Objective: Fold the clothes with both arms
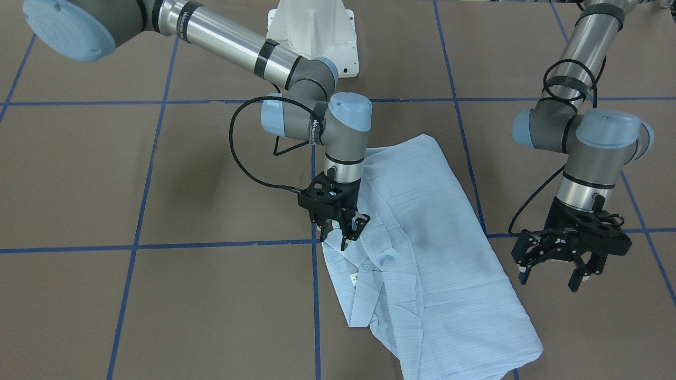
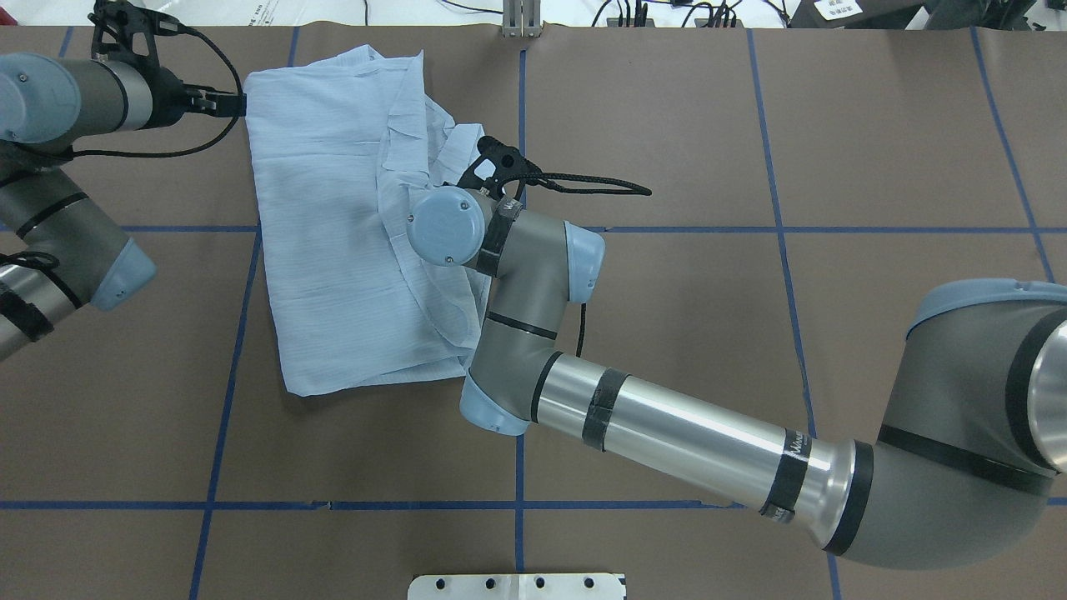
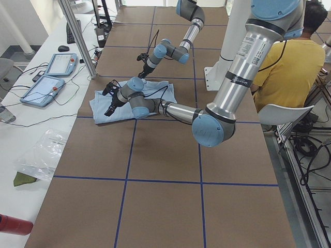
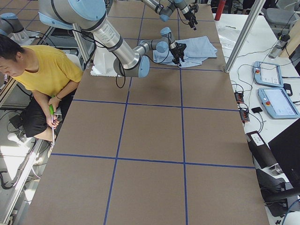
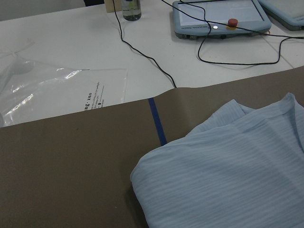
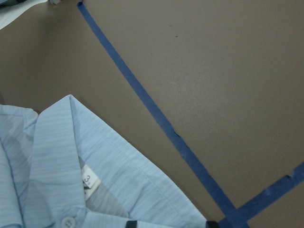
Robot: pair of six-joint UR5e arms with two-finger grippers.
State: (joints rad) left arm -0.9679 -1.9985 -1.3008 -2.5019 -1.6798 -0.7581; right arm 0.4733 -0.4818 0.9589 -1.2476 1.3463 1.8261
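you'll find the brown table carrying the light-blue shirt, lying loosely folded toward 10 o'clock in the overhead view. the right arm stretches over it, and the right gripper hangs spread just above the collar. the left gripper, by the shirt's 11 o'clock corner, is spread too, holding nothing.

Right gripper low over shirt near its collar (left gripper alongside, spread)
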